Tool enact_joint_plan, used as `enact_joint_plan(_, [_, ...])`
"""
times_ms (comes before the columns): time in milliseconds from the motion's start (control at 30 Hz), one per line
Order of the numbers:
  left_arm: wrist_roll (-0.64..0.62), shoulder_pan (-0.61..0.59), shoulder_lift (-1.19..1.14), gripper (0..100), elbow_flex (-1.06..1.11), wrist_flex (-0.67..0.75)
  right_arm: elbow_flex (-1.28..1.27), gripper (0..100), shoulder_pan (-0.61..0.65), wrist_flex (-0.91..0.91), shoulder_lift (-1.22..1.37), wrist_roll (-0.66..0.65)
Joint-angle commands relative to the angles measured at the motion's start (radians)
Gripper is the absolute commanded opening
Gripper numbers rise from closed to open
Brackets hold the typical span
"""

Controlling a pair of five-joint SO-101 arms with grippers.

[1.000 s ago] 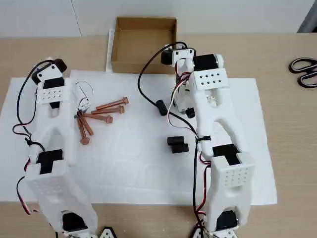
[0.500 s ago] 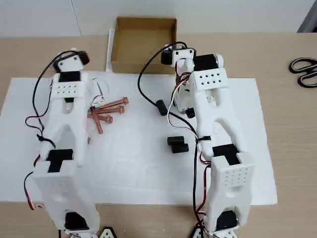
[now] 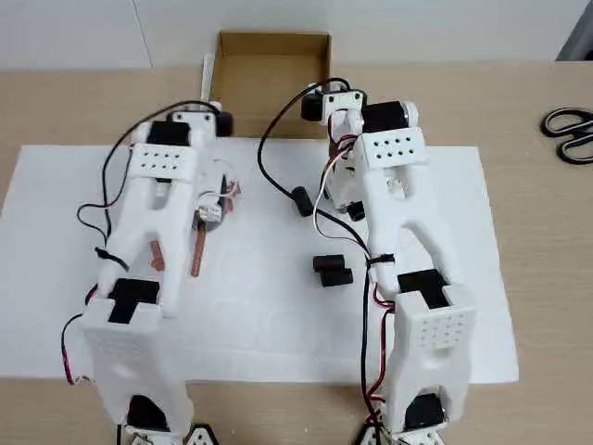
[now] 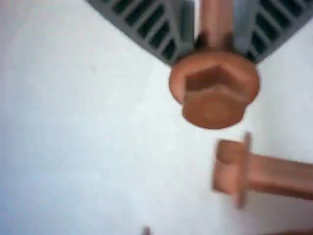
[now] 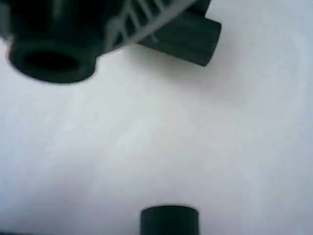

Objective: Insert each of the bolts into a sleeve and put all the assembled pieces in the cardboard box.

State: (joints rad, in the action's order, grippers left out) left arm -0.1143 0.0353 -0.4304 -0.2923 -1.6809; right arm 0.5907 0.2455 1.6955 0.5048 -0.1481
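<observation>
My left gripper [image 4: 213, 29] is shut on a copper bolt [image 4: 213, 90], whose hexagonal head points at the camera. A second bolt [image 4: 264, 171] lies on the white sheet just beyond it. From above, the left gripper [image 3: 216, 199] hangs over the sheet's left middle, with loose bolts [image 3: 198, 250] beside the arm. My right gripper [image 5: 73, 29] is shut on a black sleeve [image 5: 51, 61], open end showing, close above the sheet. More black sleeves [image 5: 188, 34] [image 5: 169, 220] lie near it. From above, the right gripper [image 3: 345, 199] sits near the sheet's far edge, below the cardboard box [image 3: 273, 79].
Two black sleeves [image 3: 332, 269] lie together at the sheet's middle and one sleeve [image 3: 301, 199] lies left of the right gripper. Scissors [image 3: 570, 134] rest on the wooden table at the far right. The white sheet [image 3: 259, 315] is bare toward its near edge.
The left arm has swung right over the bolt pile, carrying a bolt; the remaining bolts have shifted. The right arm has not moved.
</observation>
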Motion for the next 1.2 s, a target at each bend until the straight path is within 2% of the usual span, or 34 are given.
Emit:
enact_joint_plan(0, [0.028, 0.006, 0.009, 6, 0.028, -0.002, 0.012, 0.4, -0.002, 0.016, -0.065, 0.0])
enact_joint_plan(133, [0.034, -0.002, 0.018, 11, 0.174, 0.103, 0.012, 0.4, -0.004, 0.016, -0.065, 0.0])
enact_joint_plan(433, [0.026, 0.0, 0.011, 12, 0.294, 0.25, 0.012, 0.4, -0.002, 0.016, -0.065, 0.0])
enact_joint_plan(700, [-0.002, 0.005, 0.014, 11, 0.295, 0.269, 0.012, 0.4, 0.001, 0.016, -0.065, 0.0])
enact_joint_plan(833, [0.0, 0.006, 0.018, 6, 0.292, 0.269, 0.012, 0.4, 0.001, 0.016, -0.065, 0.0])
enact_joint_plan(1167, [-0.002, 0.008, 0.02, 4, 0.292, 0.29, -0.014, 0.4, 0.002, 0.016, -0.065, 0.0])
